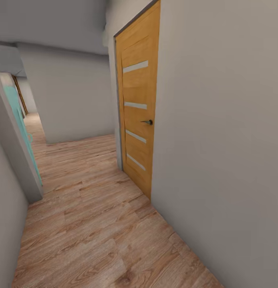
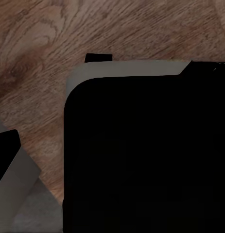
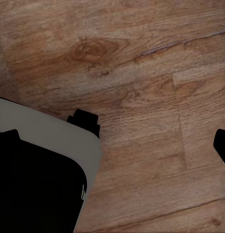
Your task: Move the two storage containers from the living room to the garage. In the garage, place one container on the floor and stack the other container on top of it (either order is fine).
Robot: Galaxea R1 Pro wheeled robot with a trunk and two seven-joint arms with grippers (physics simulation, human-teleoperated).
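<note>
A corridor is seen from the head view: a wood-plank floor (image 1: 95, 224) runs between pale grey walls (image 1: 219, 140), with a closed orange-brown door (image 1: 138, 108) set in the right-hand wall and a teal panel (image 1: 19, 120) at the left. In both wrist views, dark robot body parts (image 2: 141, 155) are seen above the same planks. Whether either gripper is spread or pressed together cannot be told.
</note>
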